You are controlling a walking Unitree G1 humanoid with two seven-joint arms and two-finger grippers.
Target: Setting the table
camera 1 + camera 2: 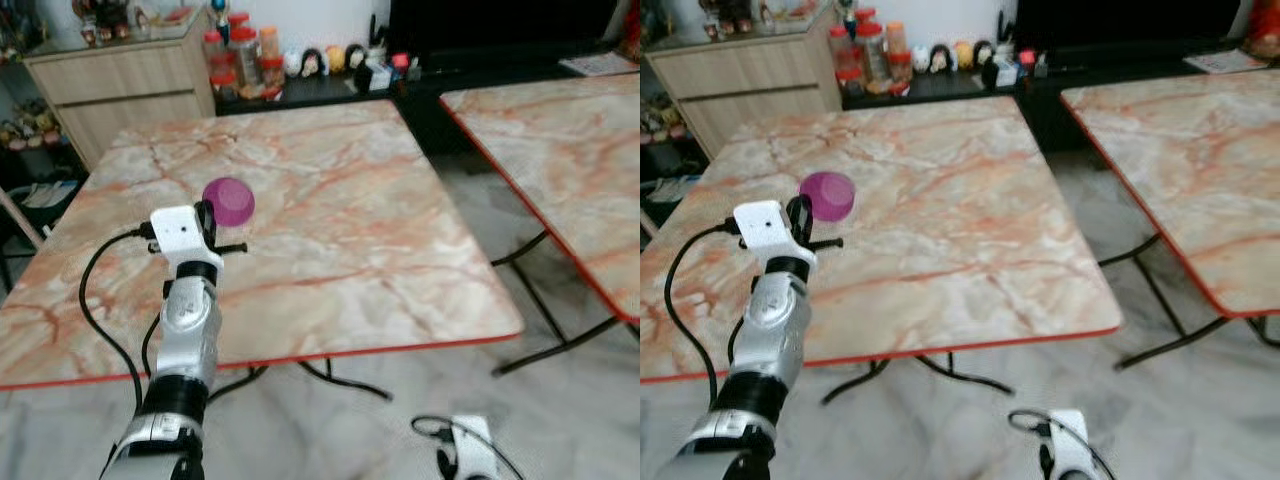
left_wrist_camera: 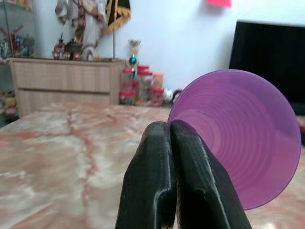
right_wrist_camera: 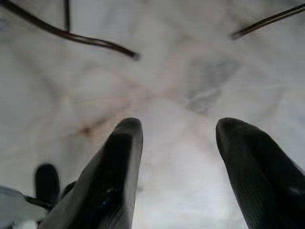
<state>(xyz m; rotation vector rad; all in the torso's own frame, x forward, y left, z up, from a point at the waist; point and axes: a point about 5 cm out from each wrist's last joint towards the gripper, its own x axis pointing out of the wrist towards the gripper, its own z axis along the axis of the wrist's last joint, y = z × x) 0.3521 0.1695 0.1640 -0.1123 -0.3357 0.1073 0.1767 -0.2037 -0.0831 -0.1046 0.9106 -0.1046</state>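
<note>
**Purple cup pinched by its rim, hanging over the table**

The purple cup is lying on its side in the air over the left half of the marble table, its open mouth facing back toward the wrist camera. The left tool is clamping it by one edge of the rim, with both black fingers pressed tight together on the thin wall, so the cup is jutting out beyond and to one side of the fingertips rather than sitting between them. The cup is not touching the tabletop but floating well above it.

To place it well, the wrist is needing a turn so that the base points down and the mouth up before lowering; a cup let go at this tilt would likely roll on the smooth marble. The pinch is slight, so the motion should be slow and the cup should be resting flat before the fingers part.

The right tool is hanging idle low beside the table, fingers spread wide, pointing at the pale floor.
</note>
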